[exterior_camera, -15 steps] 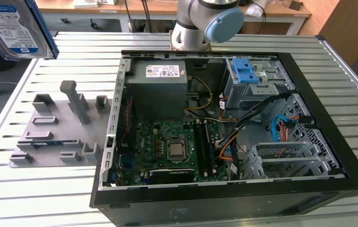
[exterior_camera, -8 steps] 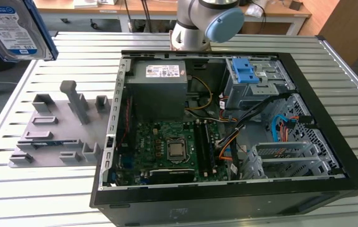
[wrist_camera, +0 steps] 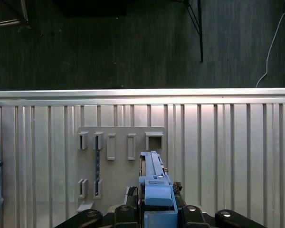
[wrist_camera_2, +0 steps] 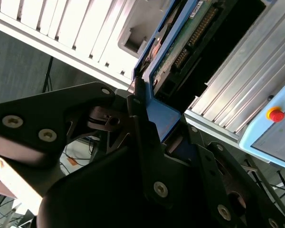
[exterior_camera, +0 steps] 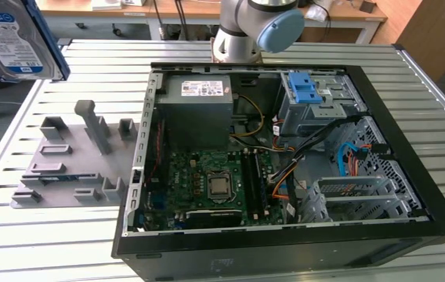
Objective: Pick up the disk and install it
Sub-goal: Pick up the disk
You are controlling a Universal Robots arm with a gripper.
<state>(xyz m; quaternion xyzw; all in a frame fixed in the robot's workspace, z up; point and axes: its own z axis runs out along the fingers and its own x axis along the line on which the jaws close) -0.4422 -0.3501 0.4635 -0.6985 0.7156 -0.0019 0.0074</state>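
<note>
The disk [exterior_camera: 11,36], a silver hard drive with a white-and-blue label in a blue carrier frame, hangs high in the air at the exterior view's left, above the table's far corner. In the first wrist view its blue-framed edge [wrist_camera: 156,183] stands upright between the black fingers of my gripper [wrist_camera: 156,211], which is shut on it. The second wrist view shows the drive's circuit-board side [wrist_camera_2: 187,45] clamped in the gripper [wrist_camera_2: 149,102]. Below the disk lies a grey fixture plate [wrist_camera: 118,156] with several slots.
An open black computer case [exterior_camera: 410,194] lies on the slatted metal table [exterior_camera: 410,64], with a motherboard [exterior_camera: 215,182], a grey power supply [exterior_camera: 199,111] and a drive cage with blue latches [exterior_camera: 304,88]. The fixture plate [exterior_camera: 66,164] sits beside the case. The arm's base [exterior_camera: 246,29] stands behind it.
</note>
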